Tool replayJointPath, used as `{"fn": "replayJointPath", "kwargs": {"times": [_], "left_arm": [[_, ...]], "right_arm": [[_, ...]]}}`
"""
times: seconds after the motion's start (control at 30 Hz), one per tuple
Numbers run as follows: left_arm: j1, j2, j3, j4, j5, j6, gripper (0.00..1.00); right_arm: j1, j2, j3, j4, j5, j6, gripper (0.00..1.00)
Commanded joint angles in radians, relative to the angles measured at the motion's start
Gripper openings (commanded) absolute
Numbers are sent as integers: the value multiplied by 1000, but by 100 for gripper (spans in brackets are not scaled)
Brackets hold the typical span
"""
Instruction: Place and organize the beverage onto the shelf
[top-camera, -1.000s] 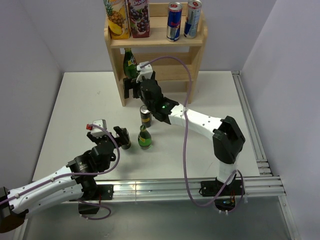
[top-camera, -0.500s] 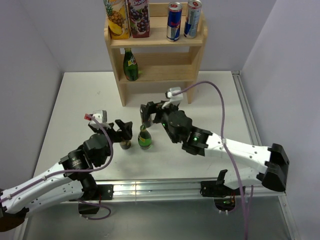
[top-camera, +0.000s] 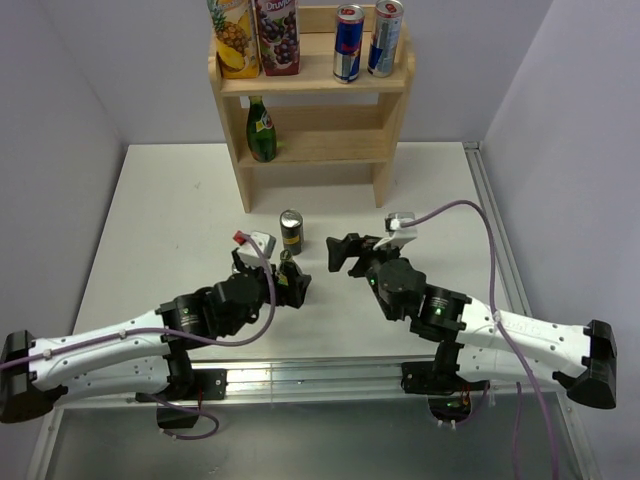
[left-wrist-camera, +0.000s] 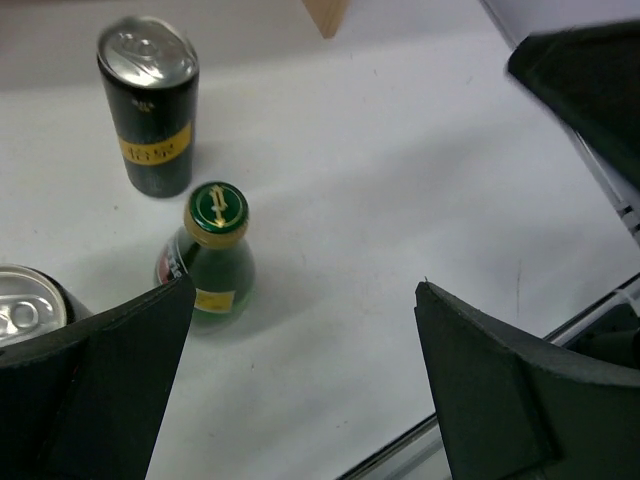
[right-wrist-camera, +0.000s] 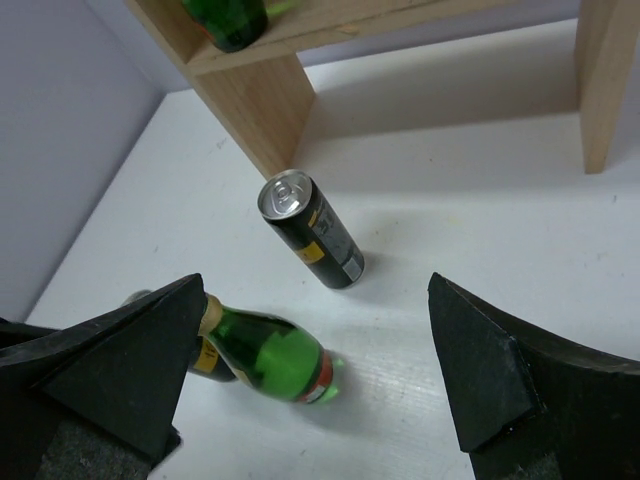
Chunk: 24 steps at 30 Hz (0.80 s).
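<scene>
Just ahead of the spread left claw (left-wrist-camera: 302, 290) stands the green bottle (left-wrist-camera: 212, 255); right claw (right-wrist-camera: 316, 283) spread.

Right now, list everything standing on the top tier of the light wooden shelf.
Four drinks stand there on the light wooden shelf: a yellow pineapple juice carton, a purple grape juice carton, a blue-and-silver can and a second slim can. Space behind the cartons is hidden.

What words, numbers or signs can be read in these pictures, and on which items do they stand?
"Dru…", partly cut off: purple grape carton.
Yellow label on black can: digits, too blurred to read.
Gold emblem, no letters: cap of green bottle.
Blue-silver cans: print too small.
</scene>
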Motion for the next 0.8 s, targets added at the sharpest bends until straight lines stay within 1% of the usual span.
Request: {"fn": "replayJointPath", "kwargs": {"times": [0.0,0.13,0.23,0.4,0.53,0.67,0.77], "left_arm": [[-63,67,26,36,-75,-34,99],[-116,159,41,16,-174,-79,99],[-133,219,44,7,-238,-131,99],[-133,239,3,10,-306,-217,99],[-133,240,-34,7,-352,-251,99],[-132,280,-82,75,-353,-258,99],[-121,341,-115,148,-350,-272,99]], "right_arm": [[9,-73,-25,-33,62,55,100],[14,-116,-45,-68,69,69,100],[14,-134,-57,-71,69,80,100],[17,-153,-76,-107,69,97,100],[19,-165,-87,-125,69,107,100],[20,-173,-103,-136,75,123,100],[20,-177,-117,-134,75,129,100]]}}
